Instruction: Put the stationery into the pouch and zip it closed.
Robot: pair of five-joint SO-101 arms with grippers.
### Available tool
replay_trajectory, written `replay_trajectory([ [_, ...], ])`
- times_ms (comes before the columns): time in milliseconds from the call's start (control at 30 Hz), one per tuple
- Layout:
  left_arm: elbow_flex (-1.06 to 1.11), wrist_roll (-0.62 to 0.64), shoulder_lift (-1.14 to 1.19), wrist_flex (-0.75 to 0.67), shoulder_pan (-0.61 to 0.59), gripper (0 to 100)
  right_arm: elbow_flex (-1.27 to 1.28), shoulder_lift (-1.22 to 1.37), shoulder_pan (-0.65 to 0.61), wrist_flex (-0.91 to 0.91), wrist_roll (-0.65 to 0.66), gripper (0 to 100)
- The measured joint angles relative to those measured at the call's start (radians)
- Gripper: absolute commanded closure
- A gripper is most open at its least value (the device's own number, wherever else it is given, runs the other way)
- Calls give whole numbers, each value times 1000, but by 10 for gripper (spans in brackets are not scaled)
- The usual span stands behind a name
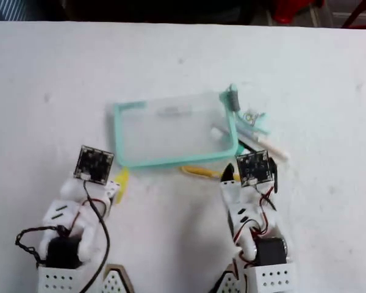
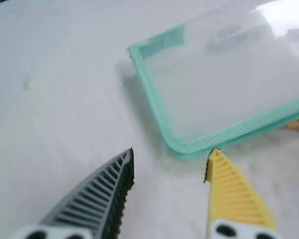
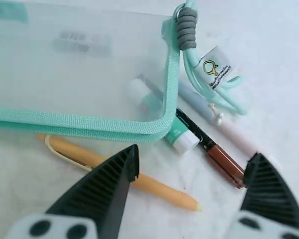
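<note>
A clear pouch with mint-green trim (image 1: 171, 128) lies flat on the table, its grey zip pull (image 1: 233, 97) and green cord at the right end. A yellow pen (image 3: 119, 172) lies along its near edge. A white-capped green stick (image 3: 182, 139), a dark pen with a brown end (image 3: 214, 152) and a pale pink pen (image 3: 229, 130) lie by the pouch's right corner. My left gripper (image 2: 169, 164) is open just short of the pouch's near left corner (image 2: 182, 147). My right gripper (image 3: 194, 164) is open above the pens, holding nothing.
The white table (image 1: 183, 61) stretches wide behind and to both sides of the pouch. A white tag (image 3: 217, 67) hangs on the green cord. Both arm bases stand at the near edge.
</note>
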Motion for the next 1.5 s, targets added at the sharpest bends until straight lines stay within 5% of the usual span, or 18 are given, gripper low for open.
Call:
replay_trajectory([
  [233, -63, 31, 0, -57, 20, 752, 0, 0, 0, 0, 0, 675],
  [467, -270, -58, 6, 37, 281, 752, 0, 0, 71, -29, 0, 675],
  [600, -307, -49, 124, -8, 293, 752, 0, 0, 106, -34, 0, 674],
  [1100, -308, 60, 779, -376, 87, 752, 0, 0, 91, -34, 52, 674],
  [1500, -284, 60, 821, -473, 49, 752, 0, 0, 104, -72, 52, 675],
])
